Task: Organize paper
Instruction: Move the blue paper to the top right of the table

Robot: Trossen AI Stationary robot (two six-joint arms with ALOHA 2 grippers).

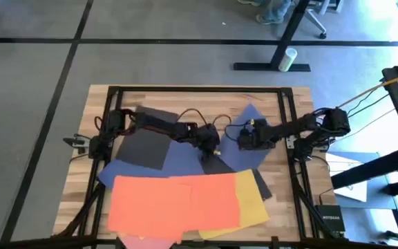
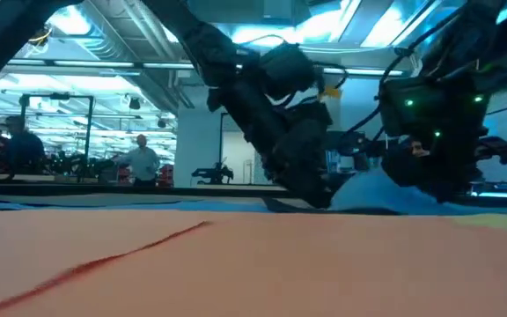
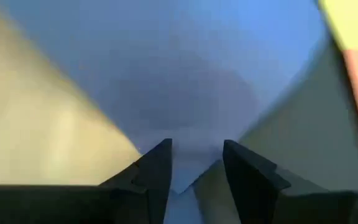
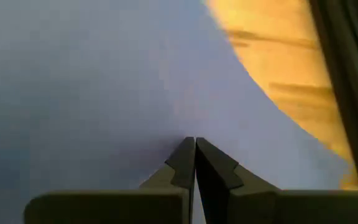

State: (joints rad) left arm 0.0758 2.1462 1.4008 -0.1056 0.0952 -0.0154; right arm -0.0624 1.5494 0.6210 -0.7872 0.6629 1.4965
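You are early in the job: the paper is loose and overlapping, not stacked. Orange-red sheets and a yellow sheet lie along the table's front edge, a black sheet sits toward the left edge, and a navy blue sheet is mid-table. Your left gripper hangs with its fingers parted over the blue sheet. Your right gripper is pinched closed on that blue sheet. All squaring and stacking remains.
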